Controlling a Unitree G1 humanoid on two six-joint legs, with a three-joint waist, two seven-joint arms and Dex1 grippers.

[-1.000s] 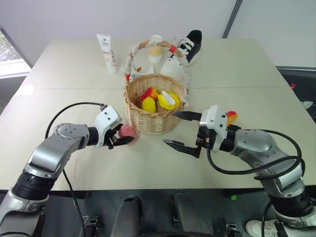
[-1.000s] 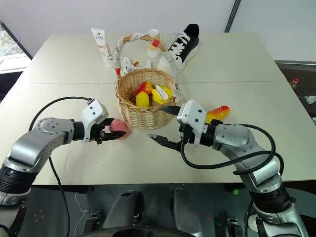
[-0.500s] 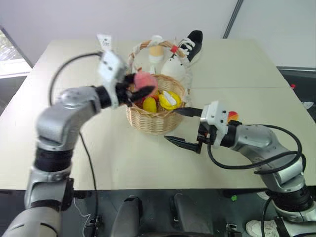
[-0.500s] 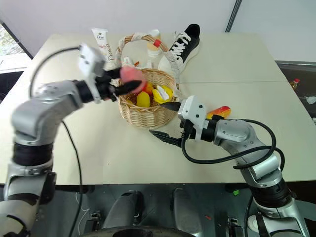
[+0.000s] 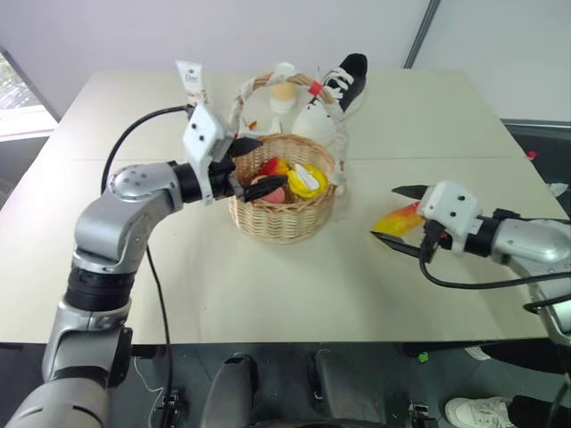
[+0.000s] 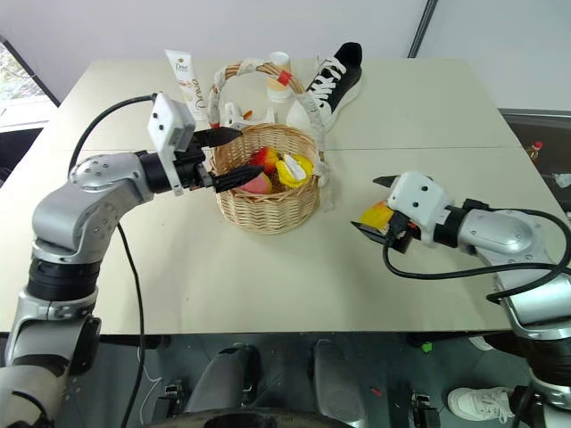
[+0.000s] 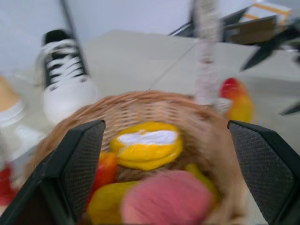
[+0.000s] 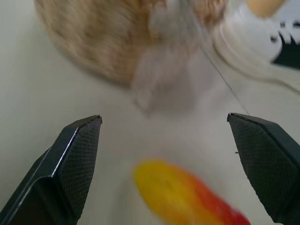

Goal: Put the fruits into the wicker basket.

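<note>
Left arm raised, reaching level over near rim of wicker basket (image 5: 282,210); left tool (image 5: 254,166) spread wide, released. Peach (image 7: 166,200), a second ago pinched in that tool down by the basket's side, now lies inside among lemon (image 7: 146,146) and other fruit. Right arm swung out toward desk's right edge; right tool (image 5: 393,213) agape, empty, straddling mango (image 8: 187,197) on the desk. Tube (image 6: 185,83) near far edge reads "Dove".
</note>
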